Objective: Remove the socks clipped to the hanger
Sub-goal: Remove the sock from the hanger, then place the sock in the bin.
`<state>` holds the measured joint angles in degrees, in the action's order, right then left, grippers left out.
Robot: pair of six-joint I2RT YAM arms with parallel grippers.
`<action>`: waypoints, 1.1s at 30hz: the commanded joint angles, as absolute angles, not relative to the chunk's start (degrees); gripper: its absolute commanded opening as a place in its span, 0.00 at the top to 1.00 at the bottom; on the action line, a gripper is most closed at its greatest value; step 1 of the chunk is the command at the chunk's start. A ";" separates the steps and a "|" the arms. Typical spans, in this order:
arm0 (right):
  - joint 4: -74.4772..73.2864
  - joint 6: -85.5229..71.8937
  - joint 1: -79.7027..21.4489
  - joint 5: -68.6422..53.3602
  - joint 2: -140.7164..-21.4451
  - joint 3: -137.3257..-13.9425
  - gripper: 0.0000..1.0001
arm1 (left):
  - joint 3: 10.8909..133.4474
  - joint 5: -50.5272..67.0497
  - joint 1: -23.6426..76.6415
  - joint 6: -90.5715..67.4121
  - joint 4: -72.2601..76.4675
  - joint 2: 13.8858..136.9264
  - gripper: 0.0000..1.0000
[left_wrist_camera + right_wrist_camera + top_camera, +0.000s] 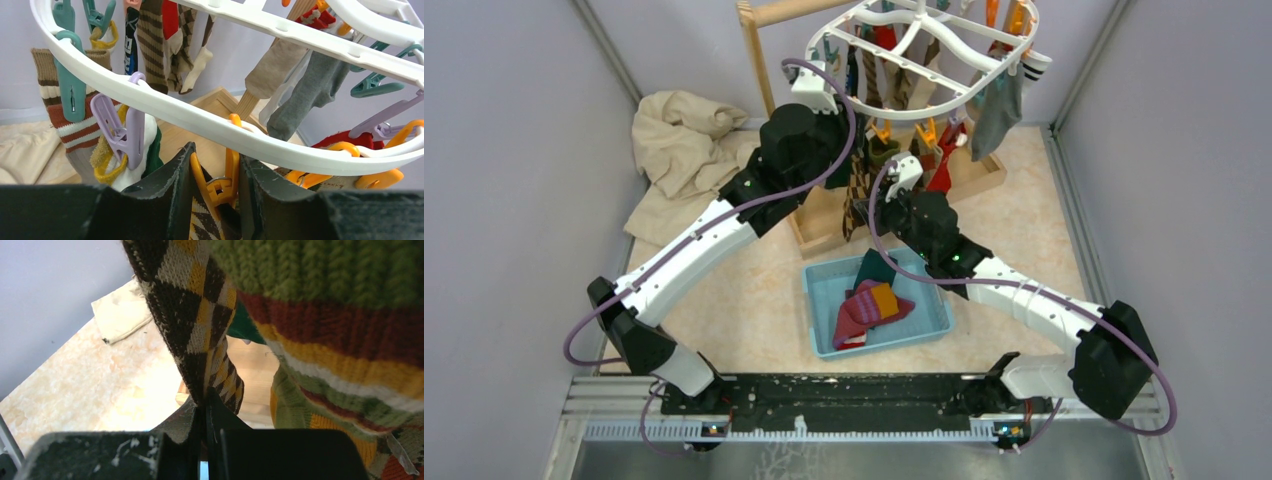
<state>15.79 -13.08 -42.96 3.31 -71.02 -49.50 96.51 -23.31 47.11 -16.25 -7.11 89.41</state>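
The white oval hanger (921,112) hangs at the back with several socks (999,112) clipped under it. My left gripper (215,160) is closed on an orange clip (221,189) just below the hanger's rim (200,117), one finger on each clip handle. A brown and yellow argyle sock (200,225) hangs from that clip. My right gripper (206,402) is shut on the lower part of the same argyle sock (185,305), below the hanger. A green, red and yellow striped sock (330,315) hangs close to its right.
A blue tray (822,335) on the table in front of the stand holds several loose socks (871,305). A beige cloth (679,140) lies at the back left. The wooden stand (759,50) carries the hanger. Grey walls close in both sides.
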 commanded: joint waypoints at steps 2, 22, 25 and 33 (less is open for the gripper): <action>17.06 -12.48 -43.33 2.62 -70.62 -50.98 1.00 | 98.45 -23.03 46.94 -15.73 -4.91 89.01 0.67; 6.35 -14.95 -44.95 -4.40 -53.18 -42.18 1.00 | 98.20 -22.69 46.94 -15.29 -5.16 88.35 0.76; 4.89 -15.49 -46.19 -4.37 -51.16 -38.91 1.00 | 97.93 -22.68 46.99 -15.36 -5.17 88.01 0.76; 4.51 -16.27 -46.84 -2.19 -51.56 -33.30 1.00 | 97.65 -22.44 46.93 -15.29 -5.62 88.13 0.76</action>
<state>3.53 -15.51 -46.30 -3.09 -51.51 -33.47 97.14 -22.87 47.11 -15.64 -6.63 89.36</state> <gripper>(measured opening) 0.017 0.335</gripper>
